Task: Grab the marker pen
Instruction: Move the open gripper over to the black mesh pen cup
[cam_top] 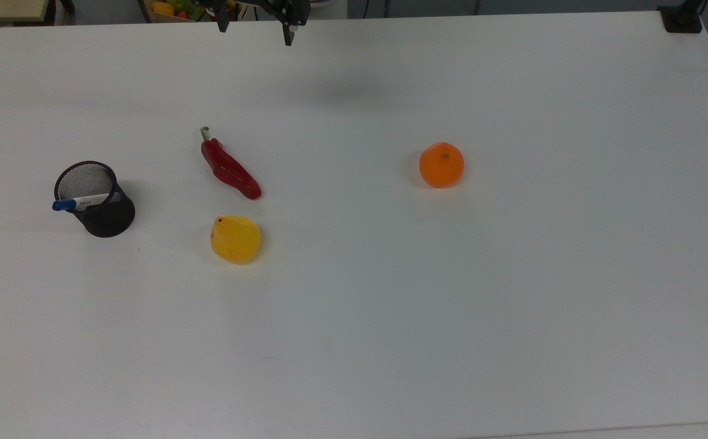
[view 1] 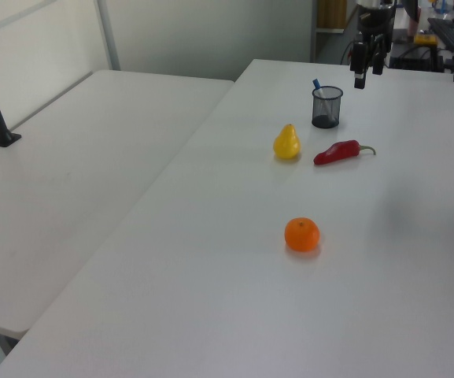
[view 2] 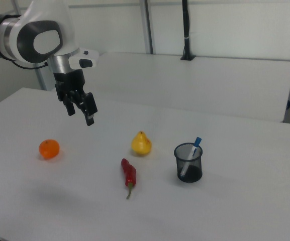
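While the marker pen (cam_top: pixel 81 202) leans inside the black mesh pen cup (cam_top: pixel 99 210) in the top view, the gripper (cam_top: pixel 256 27) hangs well apart, fingers spread. Left view — a red chilli (view 1: pixel 338 152) lies near the cup. Right view — a yellow pear (view 2: pixel 141 143) and an orange (view 2: pixel 49 149) sit beyond the cup's left.

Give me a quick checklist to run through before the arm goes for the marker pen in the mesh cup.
1. Marker pen reachable: ok, its blue cap pokes above the rim of the black mesh cup.
2. Claw open: ok, fingers apart, holding nothing.
3. Claw over the pen: not ok, it hangs high, well away from the cup.
4. Cup upright: ok.
5. Space around the cup: ok, the red chilli and yellow pear lie apart from it.
6. Pen loose in the cup: cannot tell.
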